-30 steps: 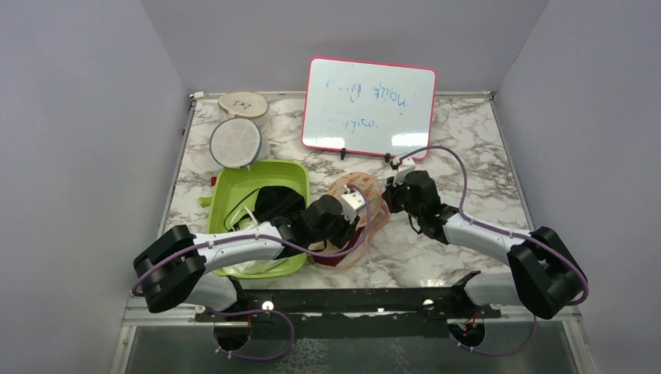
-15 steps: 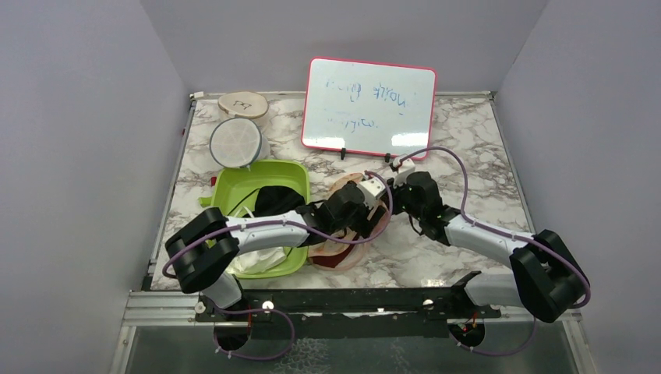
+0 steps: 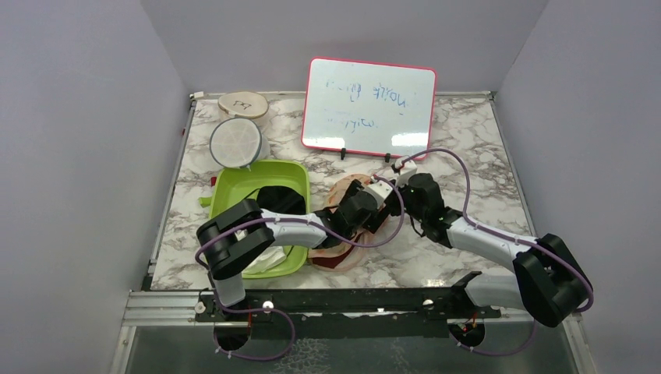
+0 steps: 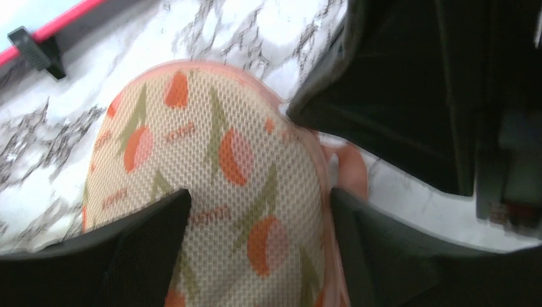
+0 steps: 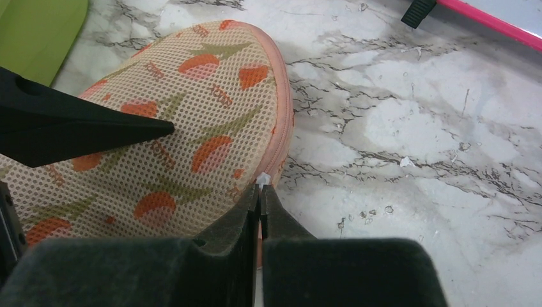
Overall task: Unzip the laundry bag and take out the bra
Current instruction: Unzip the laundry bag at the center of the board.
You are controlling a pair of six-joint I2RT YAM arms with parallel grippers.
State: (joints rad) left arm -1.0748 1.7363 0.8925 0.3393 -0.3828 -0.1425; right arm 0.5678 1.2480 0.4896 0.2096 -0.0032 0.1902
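Observation:
The laundry bag (image 3: 340,193) lies flat beside the green tub, peach mesh with orange and green prints (image 4: 217,153) (image 5: 192,134). Dark maroon fabric, the bra (image 3: 330,262), shows at the bag's near end. My left gripper (image 4: 259,220) hovers open over the bag's far half, one finger (image 4: 128,249) over the mesh and the other (image 4: 396,256) at its pink rim. My right gripper (image 5: 261,192) is shut at the bag's pink edge, with a small white zip tab (image 5: 262,180) poking out between its tips. In the top view the two grippers (image 3: 372,212) (image 3: 395,204) sit close together.
The green tub (image 3: 295,168) to the left holds a black garment (image 3: 277,199) and white cloth (image 3: 263,261). Two round discs (image 3: 238,142) (image 3: 243,103) lie at the back left. A pink-framed whiteboard (image 3: 368,105) stands behind the bag.
My left gripper has opened and slid along the bag toward its far right end, next to the right gripper. The right gripper has stayed shut in place.

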